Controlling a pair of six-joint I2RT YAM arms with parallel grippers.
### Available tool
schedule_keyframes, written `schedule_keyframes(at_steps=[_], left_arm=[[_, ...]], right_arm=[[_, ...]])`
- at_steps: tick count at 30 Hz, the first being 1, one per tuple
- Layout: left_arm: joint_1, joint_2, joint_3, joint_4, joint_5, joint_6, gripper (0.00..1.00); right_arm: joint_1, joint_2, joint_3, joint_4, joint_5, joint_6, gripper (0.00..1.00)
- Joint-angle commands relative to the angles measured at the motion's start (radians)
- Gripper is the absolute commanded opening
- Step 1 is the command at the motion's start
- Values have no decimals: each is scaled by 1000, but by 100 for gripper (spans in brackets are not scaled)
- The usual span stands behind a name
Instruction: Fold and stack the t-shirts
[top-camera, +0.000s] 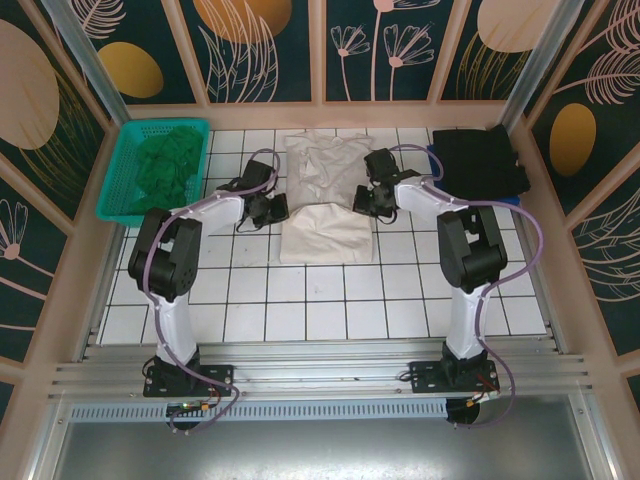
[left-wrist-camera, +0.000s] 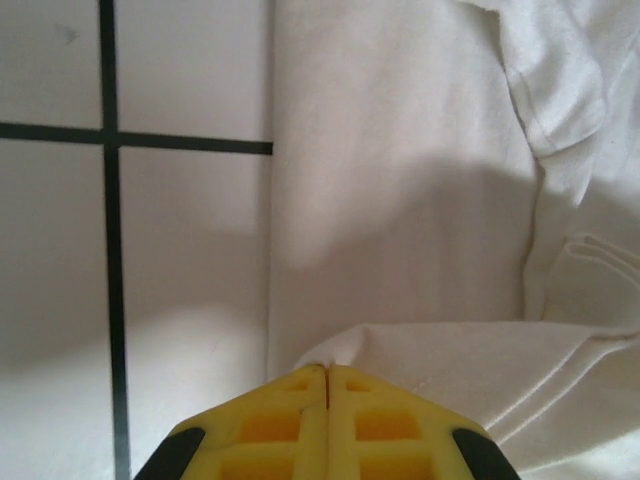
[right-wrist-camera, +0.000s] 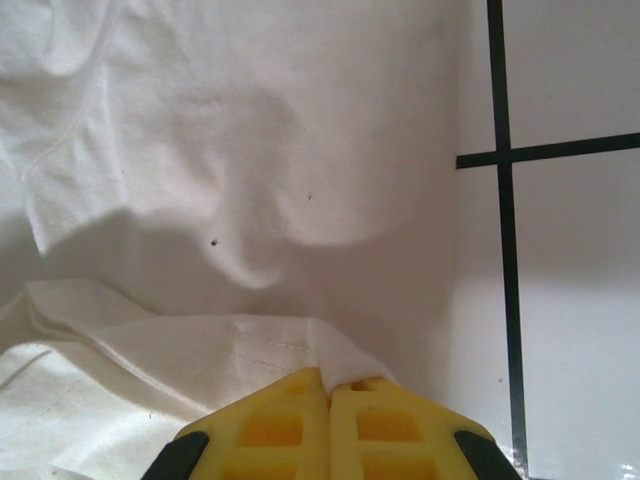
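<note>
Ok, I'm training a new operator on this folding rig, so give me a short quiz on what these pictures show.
1. Multiple choice: where does the green shirt lie? A) in the basket; B) on the bare table; C) in a gripper.
2. True or false: the black shirt lies on the left arm's side.
3. Fill in: the left gripper and the right gripper are both shut on the ___ shirt.

Key: 1: A. 2: false, it lies on the right arm's side. 3: white shirt.
</note>
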Motion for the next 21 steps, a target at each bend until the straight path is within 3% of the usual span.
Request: schedule_keyframes(at_steps=[1,6,10,21], left_arm=[[12,41,52,-26,35,32,0],[12,-60,-4,-35,44,44,0],[3,-253,-141,-48,32,46,0],[-168,-740,-519,-139,-16,-90,0]], right_arm=[[-15,21,46,-21,-22,-28,0],[-10,-56,9,-29,-39,-30,0],[26,-206,-120,-16,-42,-14,0],[273,-674,-485,-111,64,184,0]])
